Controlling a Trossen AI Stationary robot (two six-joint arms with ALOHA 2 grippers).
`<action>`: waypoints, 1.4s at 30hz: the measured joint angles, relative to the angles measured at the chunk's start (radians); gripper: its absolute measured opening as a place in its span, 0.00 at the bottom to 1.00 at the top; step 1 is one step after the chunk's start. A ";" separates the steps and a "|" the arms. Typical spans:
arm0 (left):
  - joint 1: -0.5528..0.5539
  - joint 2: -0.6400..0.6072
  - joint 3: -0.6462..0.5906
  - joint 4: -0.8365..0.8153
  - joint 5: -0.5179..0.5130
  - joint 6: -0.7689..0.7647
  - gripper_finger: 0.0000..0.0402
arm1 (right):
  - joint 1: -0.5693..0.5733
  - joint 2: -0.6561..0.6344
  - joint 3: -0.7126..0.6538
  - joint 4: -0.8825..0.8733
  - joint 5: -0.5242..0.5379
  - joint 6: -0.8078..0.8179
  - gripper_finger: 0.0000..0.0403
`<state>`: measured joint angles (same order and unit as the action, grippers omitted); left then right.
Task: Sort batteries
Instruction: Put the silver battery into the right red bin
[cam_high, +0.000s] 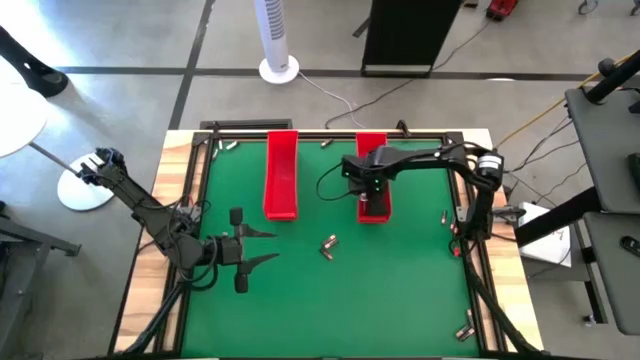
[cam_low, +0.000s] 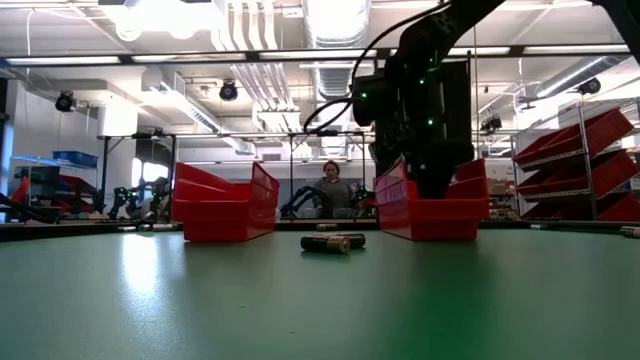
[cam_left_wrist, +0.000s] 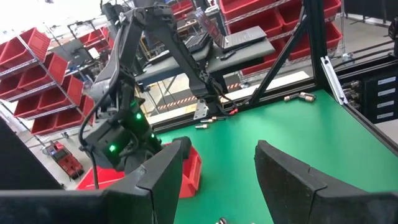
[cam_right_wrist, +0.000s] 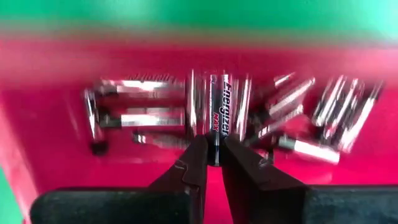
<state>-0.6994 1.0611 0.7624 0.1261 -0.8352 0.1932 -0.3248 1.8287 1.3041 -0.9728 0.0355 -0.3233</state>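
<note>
Battery (cam_right_wrist: 217, 121) sits pinched between the right gripper (cam_right_wrist: 214, 152) jaws, its long axis running straight out in line with the fingers, so it hangs nose-down over the tray beneath. That tray (cam_high: 372, 150) is the red one at about one o'clock from the centre of the green surface (cam_high: 300, 300), and the wrist camera shows its floor already strewn with other batteries (cam_right_wrist: 149, 118) lying at mixed angles. Letting go here would likely drop the held one among them. The right arm reaches in from three o'clock, elbow bent, wrist pointing down into the tray's near end.

A second red tray (cam_high: 281, 172) stands at eleven o'clock. Two loose batteries (cam_high: 328, 245) lie near the centre of the surface, closer to the left gripper (cam_high: 262, 246) than to the right. That left gripper hovers at about eight o'clock, jaws spread wide and holding nothing, pointing toward three o'clock. More strays (cam_high: 465, 328) lie along the edge near four o'clock.
</note>
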 joint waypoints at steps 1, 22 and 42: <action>0.000 0.000 0.000 0.000 0.000 0.000 0.45 | 0.000 0.002 0.000 0.013 -0.011 0.000 0.08; 0.000 0.000 0.000 0.002 0.000 0.000 0.45 | -0.002 0.048 -0.005 0.047 -0.010 0.021 0.08; -0.002 0.000 0.000 0.001 0.000 0.000 0.45 | 0.009 -0.024 0.000 -0.011 0.012 0.049 0.39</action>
<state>-0.7017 1.0611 0.7624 0.1272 -0.8352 0.1932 -0.3161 1.8049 1.3042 -0.9842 0.0475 -0.2743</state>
